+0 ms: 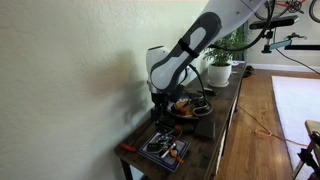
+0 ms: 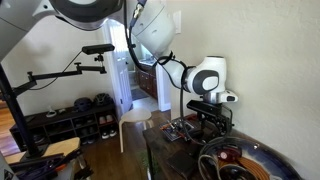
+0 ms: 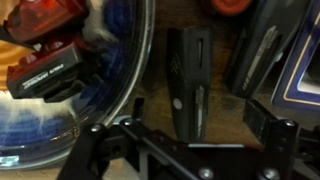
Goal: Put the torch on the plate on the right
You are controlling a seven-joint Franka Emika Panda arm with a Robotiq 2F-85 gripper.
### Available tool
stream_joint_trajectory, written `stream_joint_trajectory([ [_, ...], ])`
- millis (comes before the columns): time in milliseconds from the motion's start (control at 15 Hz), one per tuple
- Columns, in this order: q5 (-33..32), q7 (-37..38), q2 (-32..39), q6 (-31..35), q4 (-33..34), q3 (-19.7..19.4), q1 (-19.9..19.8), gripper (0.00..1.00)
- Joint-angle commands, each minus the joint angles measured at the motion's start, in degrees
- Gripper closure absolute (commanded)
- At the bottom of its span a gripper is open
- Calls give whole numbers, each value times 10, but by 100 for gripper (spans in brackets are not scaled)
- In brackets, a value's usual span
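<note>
The torch [image 3: 188, 80] is a black stick with a small button. It lies flat on the wooden table in the wrist view, between the plate and the tray. The plate [image 3: 128, 60] is a round, dark blue glazed dish with a raised rim at the left; a red-and-black object [image 3: 48, 68] lies in it. My gripper [image 3: 195, 126] is open, one finger on each side of the torch's near end, and empty. In both exterior views the gripper [image 1: 160, 108] [image 2: 207, 118] hangs low over the table beside the plate [image 1: 188, 106] [image 2: 262, 158]. The torch is hidden there.
A square dark tray of orange-handled tools [image 1: 165, 148] [image 2: 180, 130] lies just beyond the torch; its edge shows in the wrist view [image 3: 262, 50]. A potted plant [image 1: 218, 68] stands at the table's far end. The wall runs along one side of the narrow table.
</note>
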Motion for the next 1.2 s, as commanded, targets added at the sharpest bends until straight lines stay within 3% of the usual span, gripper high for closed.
stream_joint_trajectory([
  [0, 9, -2, -33, -10, -42, 6, -9, 25],
  [67, 10, -3, -33, -8, -42, 7, -10, 26],
  [667, 10, -6, -38, -6, -49, 9, -10, 84],
  [1133, 4, -2, -74, -1, -71, 7, -5, 84],
])
